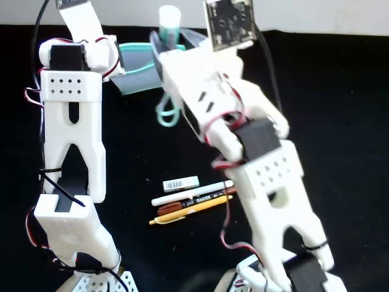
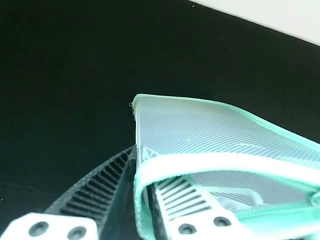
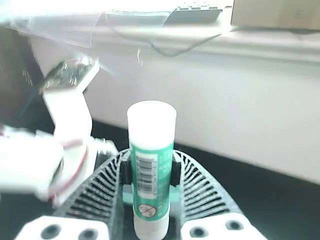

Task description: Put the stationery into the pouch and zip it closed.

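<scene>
My left gripper [image 1: 120, 61] is shut on one edge of the teal mesh pouch [image 1: 137, 72], holding it off the table at the back. In the left wrist view the pouch [image 2: 210, 145] is pinched between the jaws of the left gripper [image 2: 142, 170], its teal-trimmed mouth gaping a little. My right gripper [image 1: 171, 41] is shut on a glue stick [image 1: 169, 19] with a white cap and green body, just beside and above the pouch's right end. The glue stick [image 3: 150, 165] stands upright between the right gripper's [image 3: 150, 175] fingers.
On the black table between the arms lie a white labelled eraser [image 1: 181, 183], a white pen [image 1: 189, 194], a brown pen [image 1: 182, 206] and a yellow pen [image 1: 185, 213]. A teal loop [image 1: 166, 115] hangs under the pouch. A white wall edges the table at the back.
</scene>
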### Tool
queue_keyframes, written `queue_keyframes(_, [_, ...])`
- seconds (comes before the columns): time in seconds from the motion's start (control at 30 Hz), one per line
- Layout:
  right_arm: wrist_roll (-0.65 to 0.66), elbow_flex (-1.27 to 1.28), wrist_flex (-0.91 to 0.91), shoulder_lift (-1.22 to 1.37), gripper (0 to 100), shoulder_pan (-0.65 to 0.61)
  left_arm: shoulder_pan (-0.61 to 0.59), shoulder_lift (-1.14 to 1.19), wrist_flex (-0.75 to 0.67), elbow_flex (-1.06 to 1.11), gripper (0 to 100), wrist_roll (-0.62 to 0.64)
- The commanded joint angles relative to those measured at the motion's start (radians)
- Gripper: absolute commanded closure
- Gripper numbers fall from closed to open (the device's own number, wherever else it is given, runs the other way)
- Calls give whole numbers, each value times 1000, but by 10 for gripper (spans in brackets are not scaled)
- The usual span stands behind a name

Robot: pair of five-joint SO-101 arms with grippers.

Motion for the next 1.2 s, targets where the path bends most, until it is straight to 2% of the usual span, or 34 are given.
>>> queue_keyframes(0.0, [-14, -53, -151, 102, 993, -2, 30, 7, 11, -1, 993, -9])
queue_keyframes(0.33, [-14, -234, -171, 412, 992, -38, 51, 7, 5, -4, 993, -9])
queue_keyframes(0.8, [-8, -84, -166, 418, 981, -33, -31, 7, -25, -5, 993, -3])
queue_keyframes(0.87, [-9, -73, -159, 389, 924, -33, -33, 7, -25, -5, 993, -3])
queue_keyframes(1.03, [-11, -31, -79, 297, 670, -38, -30, 7, -25, -5, 993, -6])
queue_keyframes(1.1, [-9, -10, -79, 263, 626, -35, -31, 7, -25, -5, 993, -6])
queue_keyframes(1.17, [-9, 7, -79, 229, 631, -33, -31, 7, -25, -5, 993, -8])
